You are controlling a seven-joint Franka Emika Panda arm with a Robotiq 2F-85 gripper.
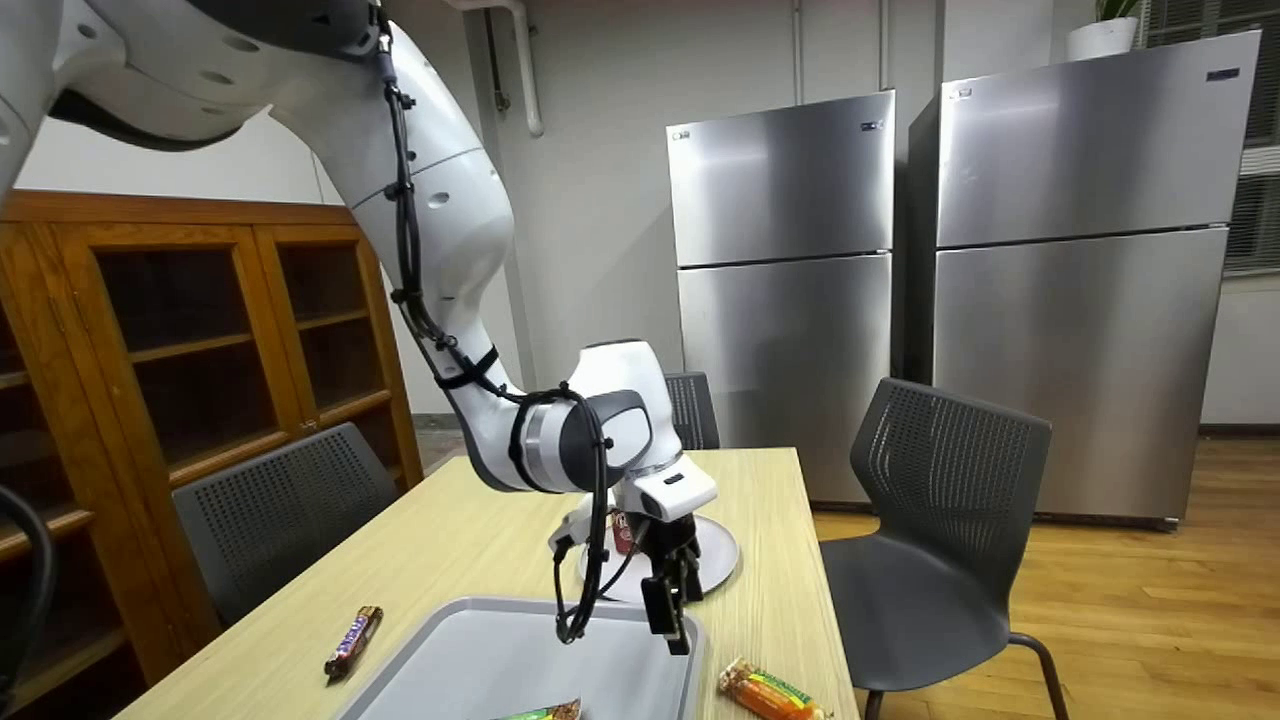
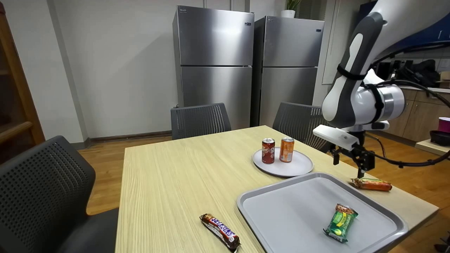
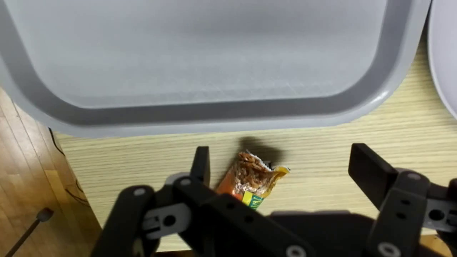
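Claw [image 3: 286, 166] closest to the lens in the wrist view: fingers spread wide, nothing gripped. Orange granola bar [image 3: 251, 178] lies flat on the counter [image 2: 175, 175], just outside one edge of the gray tray [image 3: 214, 127], below the claw and, seen from the wrist, between the fingers, nearer the one at picture left. Wrist view gives only a crimped end and a scrap of lettering; the rest disappears under the claw's black hardware. In an exterior view the orange granola bar [image 2: 374, 185] shows nearly end to end, a fingertip right over the crimped end; can't tell if they touch. In an exterior view the frame bottom crops the orange granola bar [image 1: 770, 692]. Long axis: oblique to the tray edge, crimped end aimed at the tray, opposite end toward the counter's outer edge. Green granola bar [image 2: 341, 223] sits inside the tray, only a corner of the green granola bar [image 1: 550, 712] visible in an exterior view. Tray itself is cropped in all views. Plate [image 2: 303, 165] carries a Dr Pepper can [image 2: 268, 151] and an orange soda can [image 2: 287, 150], print on the second too small to read; Snickers bar [image 2: 220, 232] is on the counter, past the tray's opposite side.
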